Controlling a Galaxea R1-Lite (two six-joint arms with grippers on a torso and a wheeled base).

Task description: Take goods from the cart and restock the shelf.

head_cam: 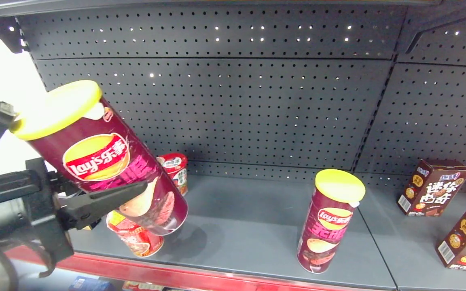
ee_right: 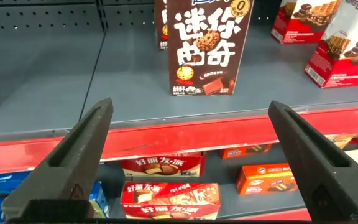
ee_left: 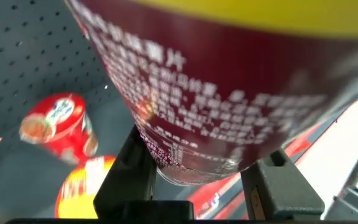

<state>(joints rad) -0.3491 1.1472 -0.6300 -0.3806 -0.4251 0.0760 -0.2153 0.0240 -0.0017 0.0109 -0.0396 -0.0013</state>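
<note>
While our left pincer (ee_left: 201, 177) grips the tilted chip can (head_cam: 107, 161) at nine o'clock over the shelf (head_cam: 249, 226), we hold our right pincer (ee_right: 191, 155) wide open, a second can (head_cam: 330, 220) standing at four o'clock.

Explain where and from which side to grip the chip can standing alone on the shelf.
Probably mid-body on the chip can, below its yellow lid, coming in level from the open front of the shelf. It is a tall round tube standing upright, with bare shelf on either side to close across and the pegboard wall behind.
</note>
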